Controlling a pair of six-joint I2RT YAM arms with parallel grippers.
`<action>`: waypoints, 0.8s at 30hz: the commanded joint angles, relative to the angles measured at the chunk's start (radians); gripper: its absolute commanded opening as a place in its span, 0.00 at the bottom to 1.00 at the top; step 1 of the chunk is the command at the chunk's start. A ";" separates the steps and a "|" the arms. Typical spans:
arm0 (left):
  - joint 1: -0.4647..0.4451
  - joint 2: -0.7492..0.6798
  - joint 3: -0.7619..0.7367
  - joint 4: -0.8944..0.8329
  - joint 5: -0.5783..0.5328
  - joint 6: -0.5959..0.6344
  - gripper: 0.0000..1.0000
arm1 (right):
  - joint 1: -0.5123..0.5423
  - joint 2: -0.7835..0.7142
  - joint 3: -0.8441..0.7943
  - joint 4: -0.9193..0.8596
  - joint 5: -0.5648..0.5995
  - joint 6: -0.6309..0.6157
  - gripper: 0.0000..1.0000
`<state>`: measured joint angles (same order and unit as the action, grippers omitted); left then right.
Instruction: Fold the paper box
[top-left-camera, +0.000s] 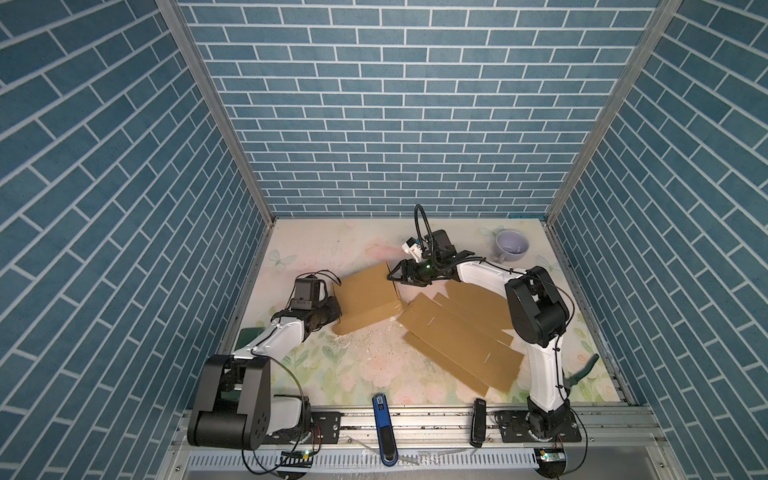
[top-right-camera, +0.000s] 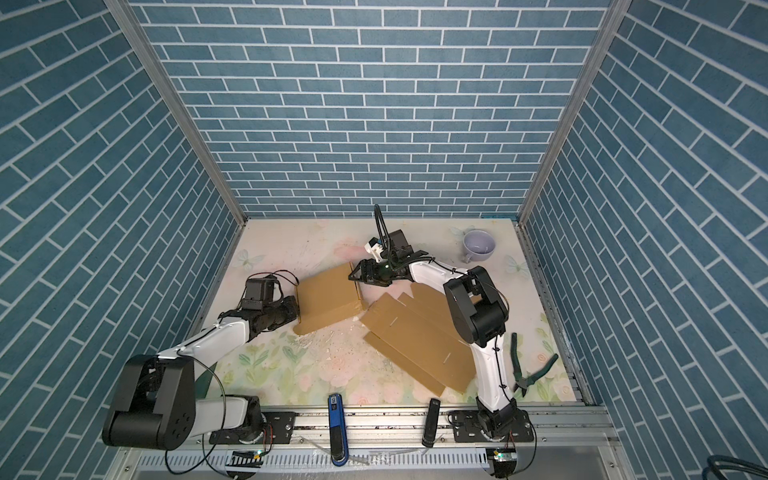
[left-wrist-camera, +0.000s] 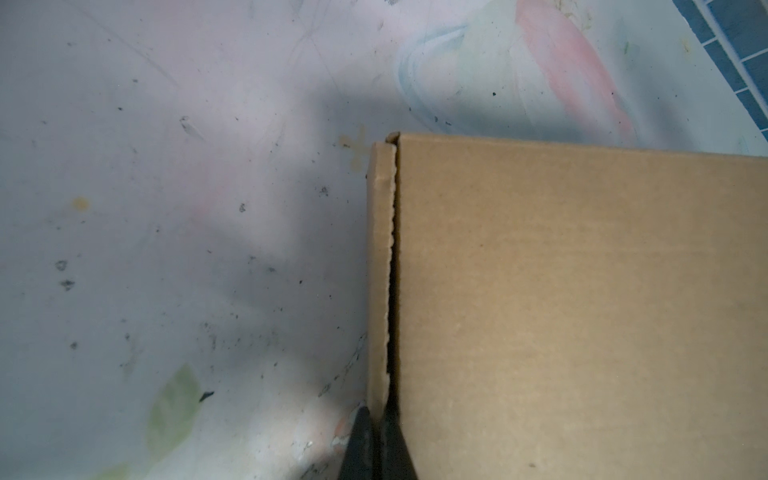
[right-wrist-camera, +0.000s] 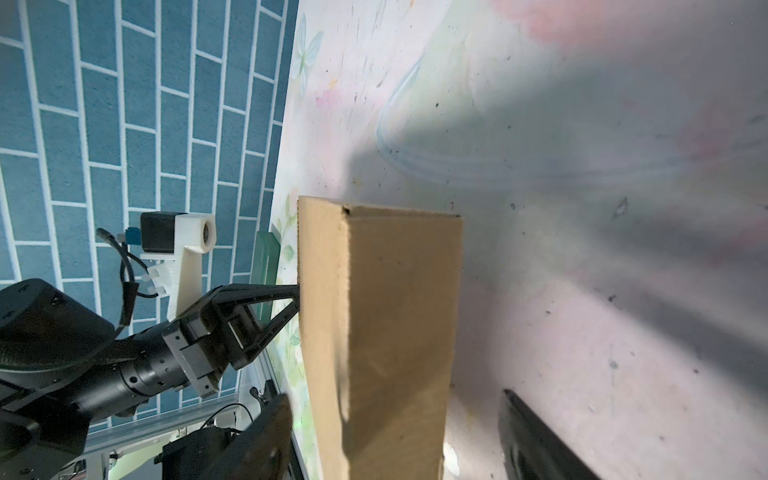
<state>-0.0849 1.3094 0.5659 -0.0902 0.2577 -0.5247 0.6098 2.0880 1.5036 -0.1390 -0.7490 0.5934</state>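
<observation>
The paper box is brown cardboard. It stands at mid-table, and separate cardboard sheets lie flat to the right (top-left-camera: 457, 336). My left gripper (top-left-camera: 336, 308) is at the box's left end, shut on a thin side flap (left-wrist-camera: 380, 270); in the left wrist view its fingertips (left-wrist-camera: 361, 440) pinch that flap's edge beside the wide panel (left-wrist-camera: 582, 311). My right gripper (top-left-camera: 391, 277) is open at the box's right end. In the right wrist view the box (right-wrist-camera: 395, 332) stands between its two fingers (right-wrist-camera: 266, 436), with a gap on each side.
A lilac mug (top-left-camera: 512, 246) stands at the back right. Green pliers (top-right-camera: 528, 365) lie at the right edge. A blue tool (top-left-camera: 384, 428) and a black one (top-left-camera: 478, 422) lie on the front rail. Blue brick walls close in three sides.
</observation>
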 joint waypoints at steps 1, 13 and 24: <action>0.001 0.001 -0.006 0.029 0.018 0.013 0.05 | -0.004 -0.036 0.003 -0.033 -0.019 -0.046 0.78; -0.003 0.016 0.039 0.047 0.043 0.008 0.04 | 0.011 0.015 0.010 0.110 -0.117 0.068 0.78; -0.024 0.017 0.081 0.042 0.046 0.011 0.04 | 0.019 0.024 0.010 0.114 -0.112 0.098 0.78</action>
<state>-0.0952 1.3212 0.6178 -0.0612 0.2939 -0.5232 0.6193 2.0964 1.5040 -0.0395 -0.8421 0.6716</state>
